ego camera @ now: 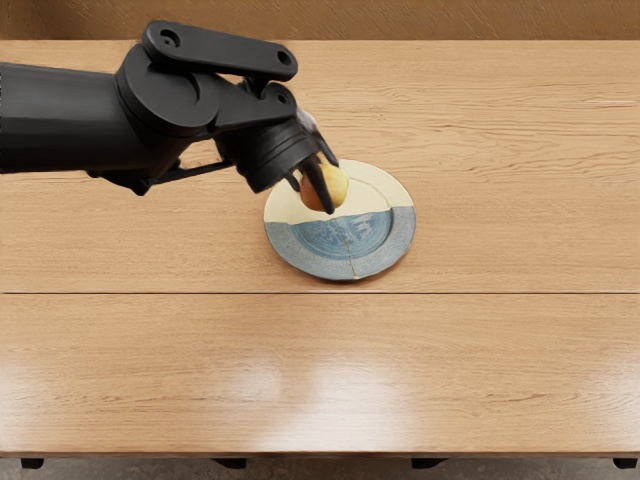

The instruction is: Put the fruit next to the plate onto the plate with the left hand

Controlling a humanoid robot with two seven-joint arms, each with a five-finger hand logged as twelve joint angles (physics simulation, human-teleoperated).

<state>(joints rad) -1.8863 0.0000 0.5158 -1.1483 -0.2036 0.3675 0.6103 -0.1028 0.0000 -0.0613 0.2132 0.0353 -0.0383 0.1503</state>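
Observation:
A round plate [385,240], cream on its far half and blue on its near half, lies on the wooden table right of centre. My left hand [312,178] comes in from the left edge and hovers over the plate's left part. Its dark fingers [318,186] are curled around a small orange-yellow fruit [335,186]. The fruit is held above the cream half of the plate; whether it touches the plate I cannot tell. The right arm is out of view.
The wooden table [320,360] stretches wide on all sides, with a seam running across it just below the plate. The bulky black forearm [90,115] covers the table's upper left.

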